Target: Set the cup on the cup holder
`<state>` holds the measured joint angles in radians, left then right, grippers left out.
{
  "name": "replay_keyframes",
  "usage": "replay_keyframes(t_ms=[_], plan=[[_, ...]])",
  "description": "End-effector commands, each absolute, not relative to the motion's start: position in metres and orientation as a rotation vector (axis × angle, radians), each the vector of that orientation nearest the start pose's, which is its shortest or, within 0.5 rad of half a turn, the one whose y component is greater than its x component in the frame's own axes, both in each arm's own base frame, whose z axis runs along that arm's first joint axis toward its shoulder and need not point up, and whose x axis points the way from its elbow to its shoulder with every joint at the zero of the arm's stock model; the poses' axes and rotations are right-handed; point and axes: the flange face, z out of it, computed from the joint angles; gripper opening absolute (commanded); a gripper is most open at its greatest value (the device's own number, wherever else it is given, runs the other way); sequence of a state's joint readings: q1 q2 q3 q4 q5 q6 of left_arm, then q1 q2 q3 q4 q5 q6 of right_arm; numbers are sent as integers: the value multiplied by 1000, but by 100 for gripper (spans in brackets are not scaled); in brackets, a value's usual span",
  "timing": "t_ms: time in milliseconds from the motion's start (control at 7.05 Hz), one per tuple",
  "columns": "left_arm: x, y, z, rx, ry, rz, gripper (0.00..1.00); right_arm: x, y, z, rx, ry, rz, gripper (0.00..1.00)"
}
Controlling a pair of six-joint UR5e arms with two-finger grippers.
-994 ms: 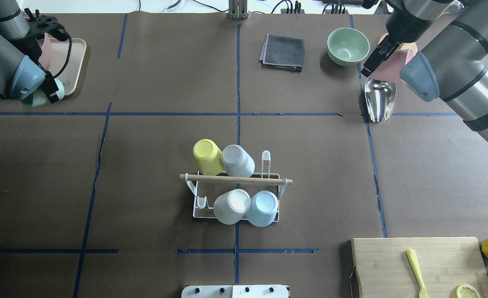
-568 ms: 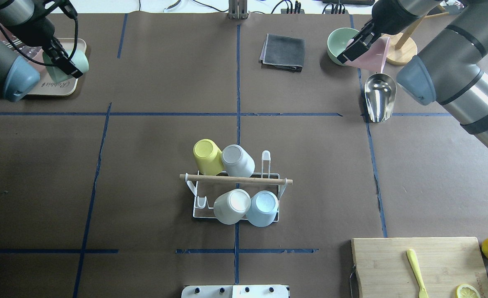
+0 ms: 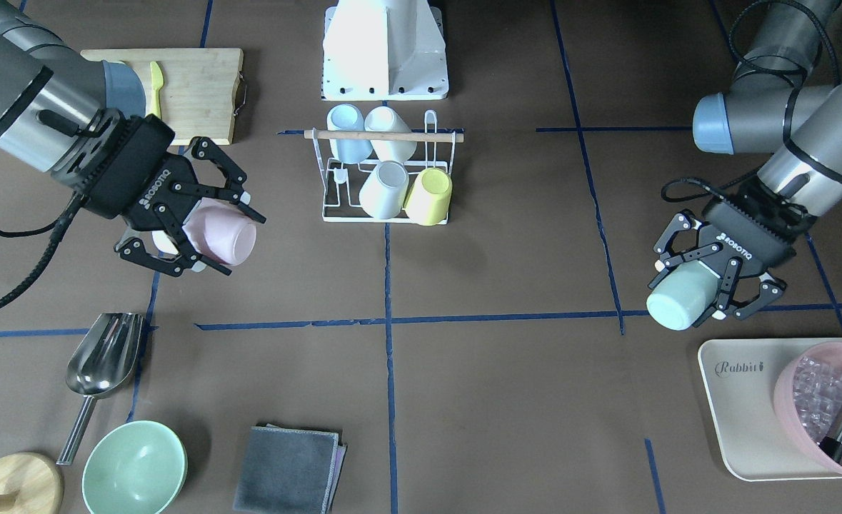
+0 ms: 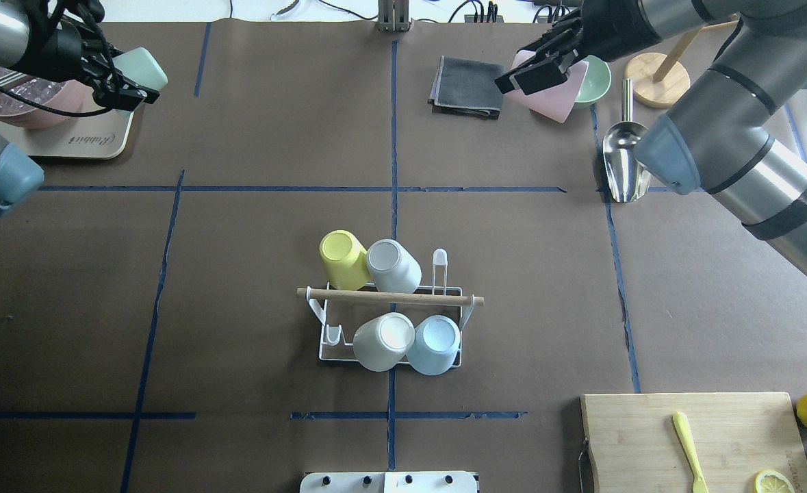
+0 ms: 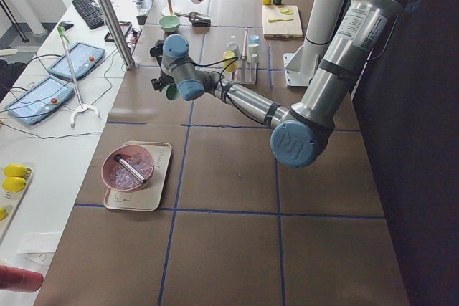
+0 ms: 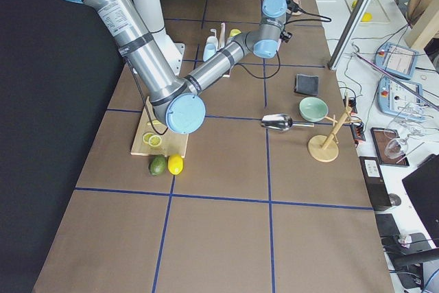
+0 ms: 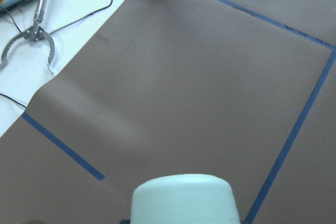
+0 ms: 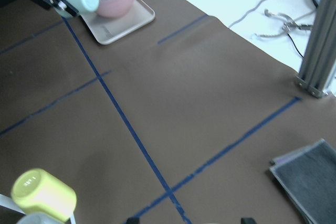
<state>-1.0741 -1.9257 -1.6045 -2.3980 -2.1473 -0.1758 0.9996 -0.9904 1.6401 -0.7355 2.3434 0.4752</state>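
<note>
The cup holder (image 4: 389,296), a white wire rack with a wooden rod, stands at mid-table and carries a yellow, a grey, a white and a light blue cup; it also shows in the front view (image 3: 385,134). My left gripper (image 3: 692,282) is shut on a mint green cup (image 3: 670,303), held in the air beside the tray; in the overhead view the gripper (image 4: 126,85) and the cup (image 4: 144,68) are at far left. My right gripper (image 3: 235,244) is shut on a pink cup (image 3: 213,225), held above the table; overhead, the gripper (image 4: 523,75) and the cup (image 4: 557,99) are near the grey cloth.
A beige tray (image 4: 95,140) with a pink bowl (image 3: 820,400) of ice is at far left. A grey cloth (image 4: 468,85), a green bowl (image 3: 135,467), a metal scoop (image 4: 625,157) and a wooden stand (image 4: 660,79) lie at far right. A cutting board (image 4: 690,438) is at near right.
Both arms have swung toward the table's middle line with their cups. The left gripper moved away from the robot and rightward; the right gripper moved leftward past the green bowl.
</note>
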Motion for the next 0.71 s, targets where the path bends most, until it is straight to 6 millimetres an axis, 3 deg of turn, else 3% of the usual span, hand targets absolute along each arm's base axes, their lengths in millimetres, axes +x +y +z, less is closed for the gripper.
replay_keyframes(t_ms=[0,142,284,426,568], plan=[[230,-525,347,1108,1031,492,5,-296,-519,166,1012,-1477,-568,0],[220,-508,354,1161,1095,466,5,-304,-508,163,1129,-1511,-534,0],[224,-491,353,1233,1157,470,5,-317,-492,170,1254,-1545,-462,0],[239,-473,347,1279,1237,452,5,-344,-464,179,1361,-1606,-347,0],[277,-449,335,1320,1314,443,6,-365,-436,194,1411,-1665,-258,0]])
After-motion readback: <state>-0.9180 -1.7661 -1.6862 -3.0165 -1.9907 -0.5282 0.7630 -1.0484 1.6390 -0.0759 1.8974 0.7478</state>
